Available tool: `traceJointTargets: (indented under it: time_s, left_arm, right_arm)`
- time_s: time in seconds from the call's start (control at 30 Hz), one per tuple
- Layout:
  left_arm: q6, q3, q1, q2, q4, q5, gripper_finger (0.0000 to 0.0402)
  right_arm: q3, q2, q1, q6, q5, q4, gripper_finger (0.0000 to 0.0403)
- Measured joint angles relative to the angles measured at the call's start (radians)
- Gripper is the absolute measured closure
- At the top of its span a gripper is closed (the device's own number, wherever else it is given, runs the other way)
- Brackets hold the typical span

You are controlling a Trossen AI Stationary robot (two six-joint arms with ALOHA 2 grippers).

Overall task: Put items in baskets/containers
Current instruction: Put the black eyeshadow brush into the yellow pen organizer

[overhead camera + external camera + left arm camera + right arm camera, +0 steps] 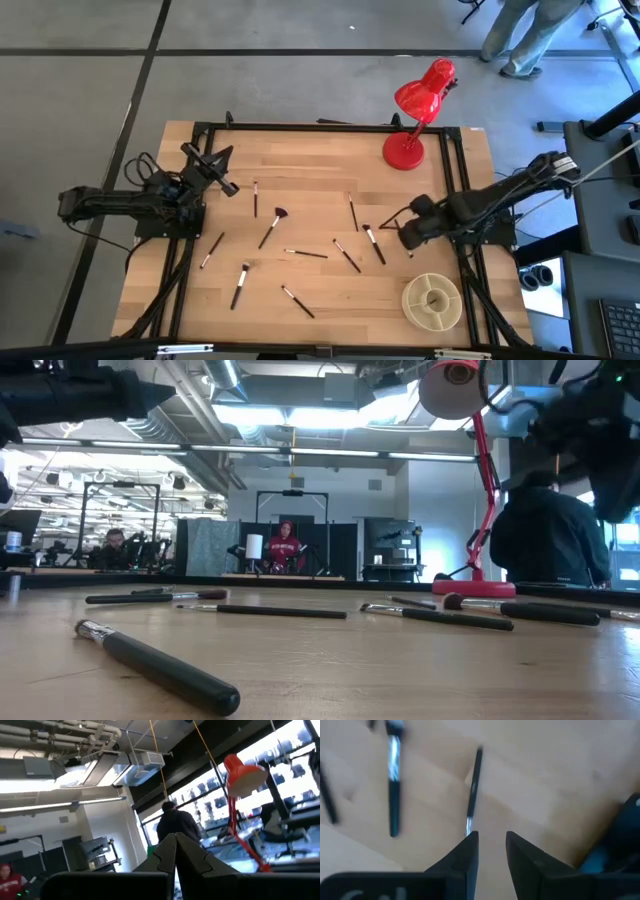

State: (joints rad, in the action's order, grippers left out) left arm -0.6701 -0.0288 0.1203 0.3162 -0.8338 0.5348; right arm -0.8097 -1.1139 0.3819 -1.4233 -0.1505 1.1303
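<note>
Pale wooden surface (320, 190), dark-framed. Red desk lamp (418, 110) far right. Round cream divided dish (433, 301) near right, nothing in it. Slim dark makeup brushes (270, 228) scattered mid-surface. Left gripper (222, 170) far left, raised, jaws closed, holding nothing. Right gripper (487, 845) low over a thin brush (473, 790), jaws partly open, gripping nothing.

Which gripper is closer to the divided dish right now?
Right. The right gripper sits just up-table from the dish, over the brushes. The left gripper is across the table at the far left.
</note>
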Motion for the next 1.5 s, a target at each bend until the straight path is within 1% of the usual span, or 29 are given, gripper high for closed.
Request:
traceJointTargets:
  time_s: [0.1,0.2,0.33,0.43,0.53,0.67,0.77,0.87,1.13,1.2,1.33,1.37,1.5]
  left_arm:
    - [-0.031,0.000,0.010,0.024,-0.001,0.004,0.0398]
    - [-0.026,0.000,0.039,0.047,-0.001,-0.003,0.0400]
    - [-0.001,0.000,0.080,0.081,-0.001,-0.018,0.0399]
    - [0.026,0.000,0.111,0.107,-0.001,-0.051,0.0395]
    - [0.057,0.000,0.142,0.130,-0.001,-0.086,0.0395]
    - [0.091,0.000,0.177,0.152,-0.008,-0.119,0.0399]
    - [0.114,0.000,0.196,0.161,-0.008,-0.143,0.0400]
    - [0.133,0.000,0.209,0.164,-0.009,-0.159,0.0396]
    - [0.135,0.000,0.212,0.165,-0.009,-0.169,0.0399]
    - [0.134,0.000,0.212,0.165,-0.009,-0.170,0.0400]
    - [0.134,0.000,0.212,0.164,-0.010,-0.170,0.0397]
    - [0.135,0.000,0.212,0.164,-0.013,-0.170,0.0396]
    - [0.156,0.000,0.211,0.164,-0.043,-0.190,0.0395]
  right_arm:
    - [0.000,-0.093,0.000,0.011,0.053,-0.051,0.0304]
    - [0.000,-0.183,0.000,0.018,0.114,-0.112,0.0300]
    - [0.000,-0.285,0.000,0.025,0.186,-0.135,0.0277]
    - [0.000,-0.338,0.000,0.044,0.223,-0.143,0.0250]
    - [0.000,-0.378,0.000,0.076,0.253,-0.189,0.0227]
    - [0.000,-0.420,0.000,0.131,0.260,-0.269,0.0221]
    - [0.000,-0.449,0.000,0.159,0.275,-0.270,0.0233]
    - [0.000,-0.465,0.001,0.183,0.286,-0.252,0.0255]
    - [0.006,-0.469,-0.009,0.215,0.287,-0.240,0.0304]
    - [0.027,-0.466,-0.020,0.225,0.296,-0.267,0.0323]
    - [0.065,-0.465,-0.043,0.247,0.326,-0.293,0.0382]
    - [0.066,-0.465,-0.046,0.258,0.327,-0.291,0.0391]
    - [0.038,-0.450,-0.059,0.309,0.315,-0.251,0.0394]
